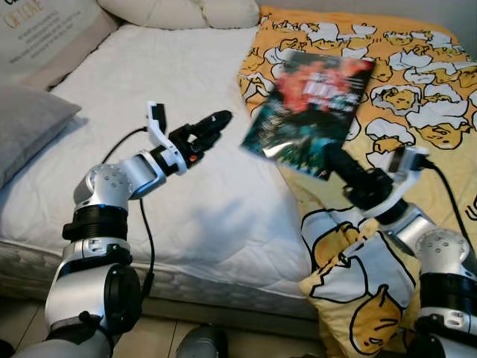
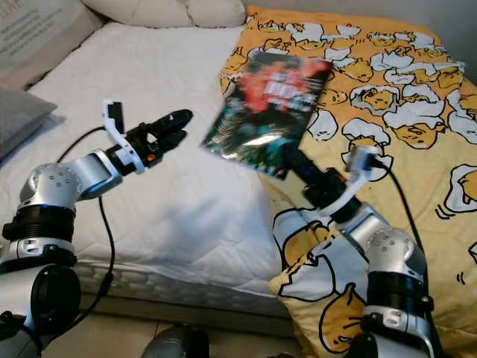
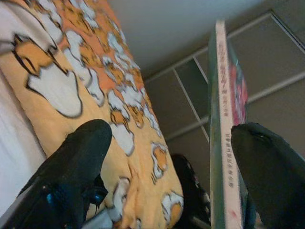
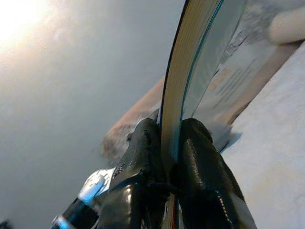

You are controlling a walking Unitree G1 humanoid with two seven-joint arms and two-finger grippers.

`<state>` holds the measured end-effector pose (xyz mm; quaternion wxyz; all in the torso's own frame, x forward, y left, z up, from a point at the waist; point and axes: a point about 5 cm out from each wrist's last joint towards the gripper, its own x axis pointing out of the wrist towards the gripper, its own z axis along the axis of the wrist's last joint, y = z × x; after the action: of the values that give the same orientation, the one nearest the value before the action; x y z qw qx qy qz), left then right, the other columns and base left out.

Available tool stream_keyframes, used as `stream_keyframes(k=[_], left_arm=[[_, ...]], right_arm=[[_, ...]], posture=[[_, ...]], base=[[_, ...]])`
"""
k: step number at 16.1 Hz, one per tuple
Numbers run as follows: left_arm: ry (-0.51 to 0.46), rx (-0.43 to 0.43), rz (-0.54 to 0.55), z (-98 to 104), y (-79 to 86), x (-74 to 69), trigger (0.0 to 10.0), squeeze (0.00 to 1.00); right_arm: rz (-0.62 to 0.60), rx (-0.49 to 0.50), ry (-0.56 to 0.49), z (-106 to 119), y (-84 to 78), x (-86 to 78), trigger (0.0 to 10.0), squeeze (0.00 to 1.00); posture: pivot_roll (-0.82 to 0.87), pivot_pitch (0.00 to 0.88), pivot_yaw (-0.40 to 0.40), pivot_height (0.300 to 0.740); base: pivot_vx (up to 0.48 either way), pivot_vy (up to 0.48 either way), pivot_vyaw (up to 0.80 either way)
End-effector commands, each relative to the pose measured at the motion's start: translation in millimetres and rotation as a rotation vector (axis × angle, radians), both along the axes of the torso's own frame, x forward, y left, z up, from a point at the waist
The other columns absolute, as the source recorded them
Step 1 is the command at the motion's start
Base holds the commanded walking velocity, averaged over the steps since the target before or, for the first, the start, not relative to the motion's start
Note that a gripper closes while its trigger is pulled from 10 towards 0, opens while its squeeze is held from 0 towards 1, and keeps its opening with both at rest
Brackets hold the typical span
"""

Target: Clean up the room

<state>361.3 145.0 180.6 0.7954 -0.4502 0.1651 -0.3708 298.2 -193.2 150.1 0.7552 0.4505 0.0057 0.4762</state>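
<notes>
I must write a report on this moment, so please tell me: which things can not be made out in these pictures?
- Book: cover title blurred by motion in both eye views; its spine text is too small in the left wrist view.
- Right hand, shut on the book: one fingertip hidden behind the book in the eye views.
- Gray pillow: cut off by the left edge.
- Yellow blanket: right part cut off by the frame edge.

Home bedroom, white mattress (image 1: 171,112), pillows (image 1: 179,11), patterned yellow duvet (image 1: 417,82)

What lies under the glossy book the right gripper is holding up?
Below the glossy dark book pinched in the right gripper lie the yellow cartoon-print blanket and white quilted mattress; whatever the book directly covers is hidden.
</notes>
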Motion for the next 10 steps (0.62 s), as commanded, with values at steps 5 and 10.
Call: stream_keyframes(k=[5,10], left_arm=[[-0.053,-0.092,-0.252,11,-24.5,-8.7,10.0,0.0],[-0.151,-0.048,-0.288,9,-26.8,-11.5,0.0,0.0]], right_arm=[[0.122,-0.054,-0.048,5,15.6,-13.7,0.0,0.0],[0.12,-0.102,-0.031,1,17.2,-15.0,0.0,0.0]], posture=[[0.02,0.0,0.058,0.74],[0.01,0.0,0.061,0.74]], base=[[0.0,0.0,0.0],[0.0,0.0,0.0]])
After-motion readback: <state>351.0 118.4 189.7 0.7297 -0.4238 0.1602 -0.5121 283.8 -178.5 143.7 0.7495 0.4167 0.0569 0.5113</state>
